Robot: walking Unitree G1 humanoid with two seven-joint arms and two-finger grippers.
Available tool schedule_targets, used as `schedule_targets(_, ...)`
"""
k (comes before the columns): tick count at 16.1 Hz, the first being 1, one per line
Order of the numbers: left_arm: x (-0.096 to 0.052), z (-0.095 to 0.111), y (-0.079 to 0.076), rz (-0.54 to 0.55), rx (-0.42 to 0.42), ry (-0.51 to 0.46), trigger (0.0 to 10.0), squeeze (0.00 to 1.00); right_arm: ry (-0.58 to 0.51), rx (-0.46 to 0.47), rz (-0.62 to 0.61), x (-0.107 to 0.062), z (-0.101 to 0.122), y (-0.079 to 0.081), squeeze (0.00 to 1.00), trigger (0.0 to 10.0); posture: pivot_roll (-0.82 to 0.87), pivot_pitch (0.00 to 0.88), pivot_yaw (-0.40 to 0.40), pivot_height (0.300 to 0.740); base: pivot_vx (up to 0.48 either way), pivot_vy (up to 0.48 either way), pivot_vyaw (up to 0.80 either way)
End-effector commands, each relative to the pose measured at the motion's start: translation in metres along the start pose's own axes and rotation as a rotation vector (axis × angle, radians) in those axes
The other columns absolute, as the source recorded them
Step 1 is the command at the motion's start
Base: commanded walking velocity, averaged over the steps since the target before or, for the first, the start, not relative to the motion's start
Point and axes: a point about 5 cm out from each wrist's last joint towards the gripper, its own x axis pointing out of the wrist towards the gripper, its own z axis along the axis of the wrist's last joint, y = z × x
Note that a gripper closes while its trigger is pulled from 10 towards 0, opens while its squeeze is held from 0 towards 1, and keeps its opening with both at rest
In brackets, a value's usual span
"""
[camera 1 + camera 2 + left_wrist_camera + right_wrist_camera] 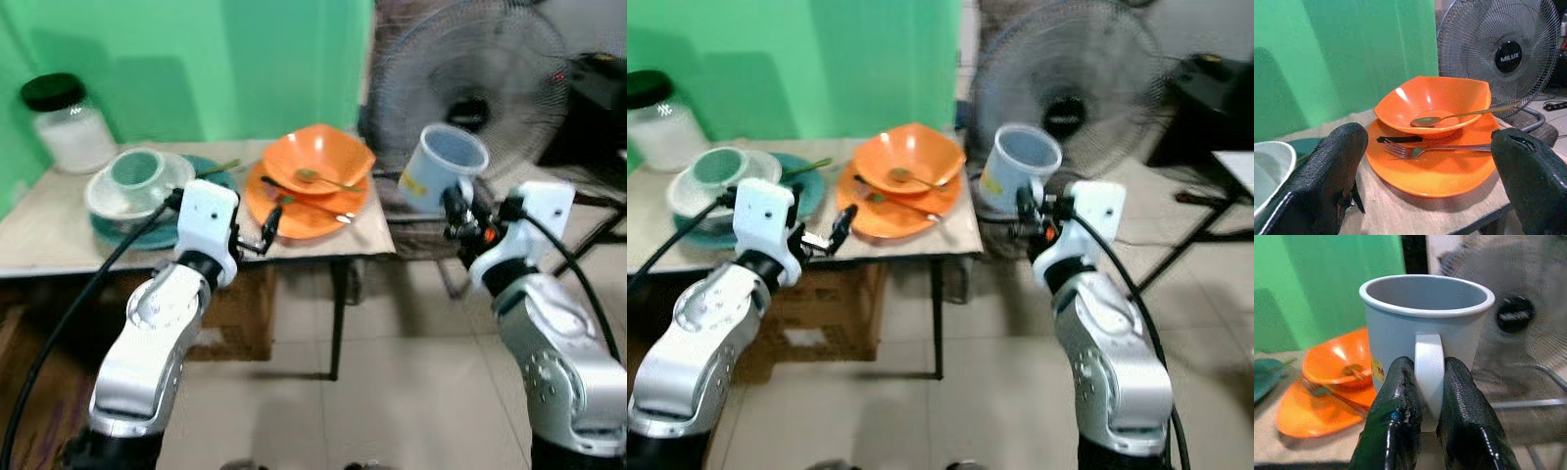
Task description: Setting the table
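Currently my right fingers (pixel 1400 401) pinch the mug (pixel 1422 328) handle, just right of the orange plate (pixel 306 208). Left fingers (pixel 1332 171) spread, near plate.

1. I stand in a home, in a plain eating corner.
2. A small surface (pixel 59 250) before me carries an orange bowl (pixel 318 157), plate (pixel 294 211), spoon (pixel 323 179) and fork (pixel 1435 148).
3. A standing fan (pixel 470 83) sits on a chair beside a green wall (pixel 196 69).

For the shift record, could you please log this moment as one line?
right gripper: shut on mug handle, held off table | left gripper: open, facing orange plate, bowl, fork
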Motion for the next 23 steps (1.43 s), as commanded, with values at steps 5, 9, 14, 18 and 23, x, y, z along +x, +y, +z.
schedule_targets(5, -0.006, -0.008, 0.003, 0.0, -0.032, 0.044, 10.0, 0.0, 0.018, -0.096, -0.012, 0.003, -0.006, 0.01, 0.0, 10.0, 0.11, 0.0, 0.022, 0.74, 0.0, 0.0, -0.78)
schedule_targets(9, -0.001, -0.002, 0.002, 0.036, -0.031, 0.02, 10.0, 0.0, 0.044, -0.081, -0.081, 0.003, -0.013, 0.001, 0.0, 10.0, 0.14, 0.0, 0.008, 0.74, 0.0, 0.0, -0.77)
schedule_targets(14, -0.003, 0.002, 0.011, 0.107, -0.05, -0.023, 10.0, 0.0, 0.038, -0.103, -0.05, 0.016, -0.009, 0.003, 0.0, 10.0, 0.16, 0.0, -0.028, 0.74, 0.0, 0.0, -0.8)
schedule_targets(18, -0.004, 0.003, 0.011, 0.115, -0.063, -0.035, 10.0, 0.0, 0.026, -0.111, 0.003, 0.016, -0.008, 0.012, 0.0, 10.0, 0.16, 0.0, -0.032, 0.74, 0.126, 0.0, 0.0)
schedule_targets(23, -0.007, 0.003, 0.014, 0.119, -0.067, -0.031, 10.0, 0.0, 0.033, -0.127, 0.024, 0.019, -0.009, 0.018, 0.0, 10.0, 0.16, 0.0, -0.033, 0.74, 0.337, 0.0, 0.0)
